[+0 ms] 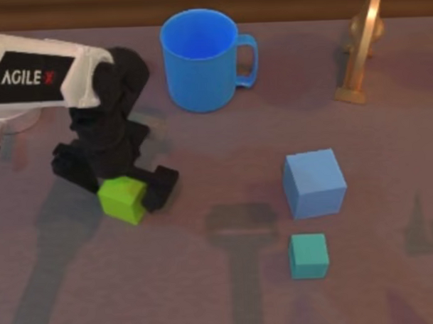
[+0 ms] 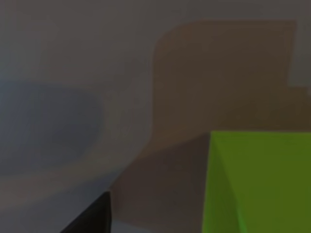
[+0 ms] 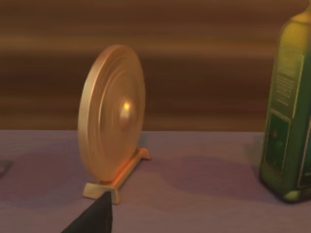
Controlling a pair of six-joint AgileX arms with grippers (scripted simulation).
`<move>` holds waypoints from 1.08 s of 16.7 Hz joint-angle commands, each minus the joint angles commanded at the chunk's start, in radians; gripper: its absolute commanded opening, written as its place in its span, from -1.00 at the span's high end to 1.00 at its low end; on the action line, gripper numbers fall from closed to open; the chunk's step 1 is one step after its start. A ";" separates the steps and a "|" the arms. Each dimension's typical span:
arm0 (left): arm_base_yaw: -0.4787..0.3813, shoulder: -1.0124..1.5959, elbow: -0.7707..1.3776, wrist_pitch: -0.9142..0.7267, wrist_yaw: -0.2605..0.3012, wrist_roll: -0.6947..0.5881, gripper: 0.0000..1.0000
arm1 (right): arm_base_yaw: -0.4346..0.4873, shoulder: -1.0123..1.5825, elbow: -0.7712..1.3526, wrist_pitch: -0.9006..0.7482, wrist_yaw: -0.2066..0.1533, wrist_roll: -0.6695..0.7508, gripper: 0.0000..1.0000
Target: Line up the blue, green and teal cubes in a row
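The lime-green cube (image 1: 122,199) sits at the table's left, and my left gripper (image 1: 121,185) reaches down over it, open, with black fingers on either side. In the left wrist view the green cube (image 2: 262,184) fills one corner, and a clear gap separates it from the one visible finger (image 2: 92,218). The light blue cube (image 1: 315,183) rests right of centre, with the small teal cube (image 1: 308,255) just in front of it. My right gripper is outside the top view. Only one fingertip (image 3: 95,216) shows in its wrist view, with nothing held.
A tall bright blue mug (image 1: 199,59) stands at the back, to the right of the left arm. A golden disc on a stand (image 1: 362,50) is at the back right, and the disc (image 3: 112,114) also faces the right wrist camera beside a green bottle (image 3: 289,111).
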 joint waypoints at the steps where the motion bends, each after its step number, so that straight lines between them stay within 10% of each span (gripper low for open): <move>1: 0.000 0.000 0.000 0.001 0.000 0.000 -1.00 | 0.000 0.000 0.000 0.000 0.000 0.000 -1.00; 3: 0.000 0.000 0.000 0.001 0.000 0.000 -1.00 | 0.000 0.000 0.000 0.000 0.000 0.000 -1.00; 16: 0.000 0.000 0.000 0.001 0.000 0.000 0.96 | 0.000 0.000 0.000 0.000 0.000 0.000 -1.00; 18: 0.000 0.000 0.000 0.001 0.000 0.000 1.00 | 0.000 0.000 0.000 0.000 0.000 0.000 -1.00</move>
